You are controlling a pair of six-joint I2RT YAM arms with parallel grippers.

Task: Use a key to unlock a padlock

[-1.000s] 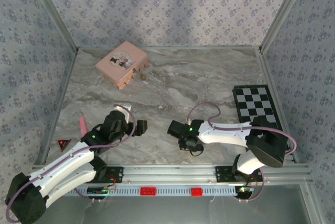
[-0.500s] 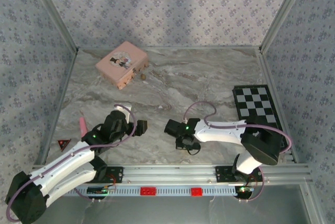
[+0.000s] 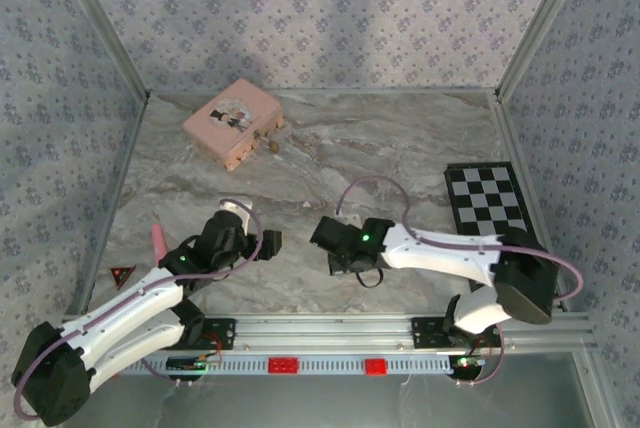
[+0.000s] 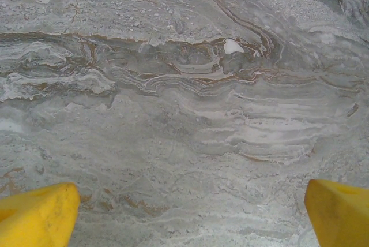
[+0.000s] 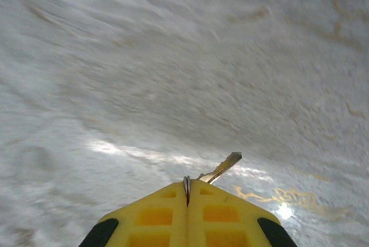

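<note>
Right gripper [image 5: 187,184]: yellow fingers [image 5: 155,215] pressed together, pinching a small silvery key [image 5: 222,168]. The key's end pokes out past the fingertips, angled up-right in the wrist view, and a thin metal ring edge sits in the seam between the fingers. The table below is blurred, so can't tell if the key touches it. From the top camera this gripper is mid-table, slightly near of centre, with the arm stretched left from its base.

Left gripper [image 4: 184,218]: jaws wide apart, nothing between them. Yellow fingertips [image 4: 37,215] show at the bottom corners of the wrist view, looking down on bare marble-pattern table [image 3: 400,148]. From the top it sits near-left, well apart from the right gripper.

Padlock [image 3: 272,146]: tiny brass one, far-left area of the table, lying just right of the pink box [image 3: 233,121] near its near-right corner. Well away from both grippers. Too small to tell the shackle's state.

Other: checkerboard [image 3: 488,198] at the right edge. Pink stick-like item [image 3: 157,240] and red triangle [image 3: 122,275] by the near-left wall.
</note>
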